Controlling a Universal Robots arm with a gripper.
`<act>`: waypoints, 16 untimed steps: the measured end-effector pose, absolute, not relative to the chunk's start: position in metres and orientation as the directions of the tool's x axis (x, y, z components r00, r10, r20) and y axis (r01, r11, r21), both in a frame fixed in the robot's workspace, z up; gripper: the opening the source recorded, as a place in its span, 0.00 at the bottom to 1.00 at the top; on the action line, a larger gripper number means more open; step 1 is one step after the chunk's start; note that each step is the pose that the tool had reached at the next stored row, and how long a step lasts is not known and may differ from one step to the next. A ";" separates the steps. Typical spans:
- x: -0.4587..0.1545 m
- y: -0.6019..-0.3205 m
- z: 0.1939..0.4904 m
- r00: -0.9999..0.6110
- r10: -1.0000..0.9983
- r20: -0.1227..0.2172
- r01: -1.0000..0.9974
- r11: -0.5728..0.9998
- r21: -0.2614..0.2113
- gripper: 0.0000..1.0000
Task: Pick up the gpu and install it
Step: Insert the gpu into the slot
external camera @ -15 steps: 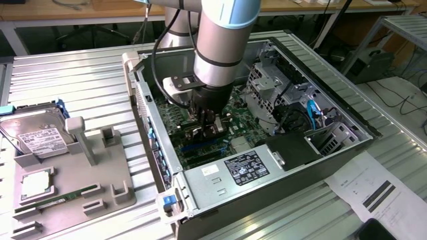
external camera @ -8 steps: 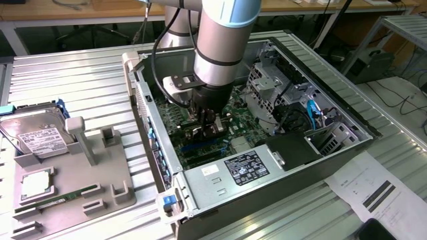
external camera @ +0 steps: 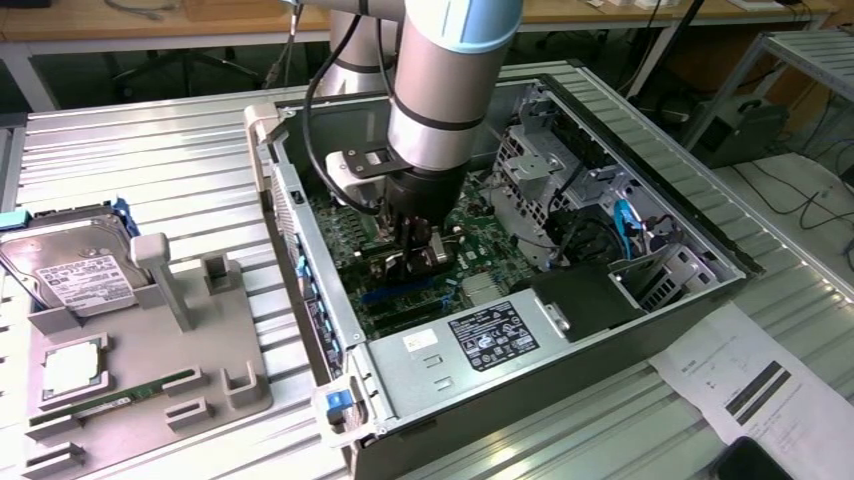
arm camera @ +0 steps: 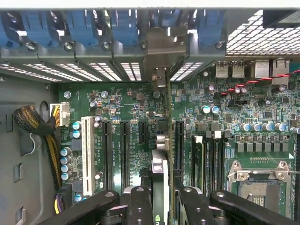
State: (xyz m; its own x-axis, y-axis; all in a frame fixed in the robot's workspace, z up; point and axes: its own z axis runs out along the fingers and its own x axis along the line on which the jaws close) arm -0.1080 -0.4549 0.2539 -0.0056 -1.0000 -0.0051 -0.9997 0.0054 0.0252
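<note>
The gpu [arm camera: 161, 140] shows edge-on in the wrist view, a thin upright card running between the black expansion slots [arm camera: 124, 150] of the green motherboard [arm camera: 234, 108]. Its silver bracket [arm camera: 161, 47] stands at the case's rear slot openings under the blue clips. My gripper [arm camera: 164, 208] is shut on the card, with a black finger [arm camera: 139, 204] on each side of its near end. In the exterior view the gripper [external camera: 418, 262] reaches straight down into the open computer case [external camera: 287, 200], just above the motherboard slots.
A grey fixture tray [external camera: 200, 350] on the exterior view's left holds a silver hard drive [external camera: 67, 265], a CPU [external camera: 74, 367] and a green RAM stick [external camera: 120, 398]. Inside the case are the power supply [external camera: 487, 335], a drive cage [external camera: 534, 170] and cables. A paper sheet [external camera: 747, 375] lies on the right.
</note>
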 end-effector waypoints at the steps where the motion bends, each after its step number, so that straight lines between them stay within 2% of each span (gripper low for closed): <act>1: -0.108 -0.455 0.254 -0.006 -1.000 -0.005 -1.000 0.005 0.025 0.27; 16: -0.105 -0.456 0.254 -0.015 -1.000 -0.005 -1.000 0.014 0.028 0.27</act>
